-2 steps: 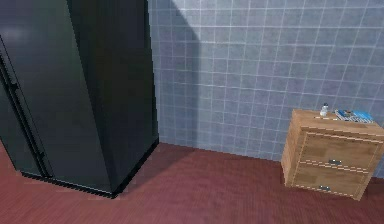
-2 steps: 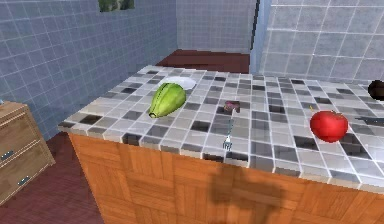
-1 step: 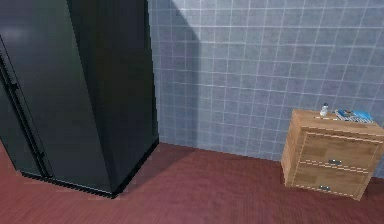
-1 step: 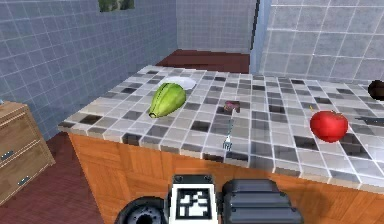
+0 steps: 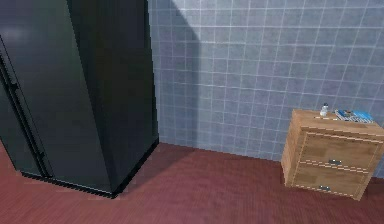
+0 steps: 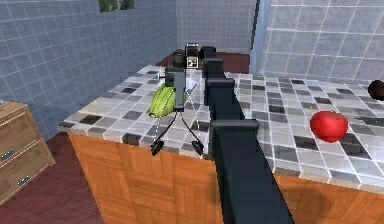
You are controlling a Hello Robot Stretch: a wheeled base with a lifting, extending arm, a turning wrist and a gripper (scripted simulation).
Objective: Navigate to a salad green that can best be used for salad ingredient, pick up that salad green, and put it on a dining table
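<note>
A yellow-green leafy thing (image 6: 160, 101), which may be the salad green, shows above the tiled counter top (image 6: 270, 130) in the arm side view. The dark arm (image 6: 235, 140) rises from the bottom edge over the counter, with its white marker squares (image 6: 190, 62) at the far end. The gripper (image 6: 177, 148) hangs just right of the green thing, its thin fingers (image 6: 158, 148) pointing down toward the counter's front edge. The counter lies behind the green thing, and the gripper holds nothing.
A red round fruit (image 6: 328, 125) lies on the counter at the right, with a dark object (image 6: 377, 90) at the edge. A wooden drawer unit (image 6: 20, 145) stands left of the counter. In the forward view a black fridge (image 5: 80, 90) and the same drawer unit (image 5: 335, 152) stand against a tiled wall.
</note>
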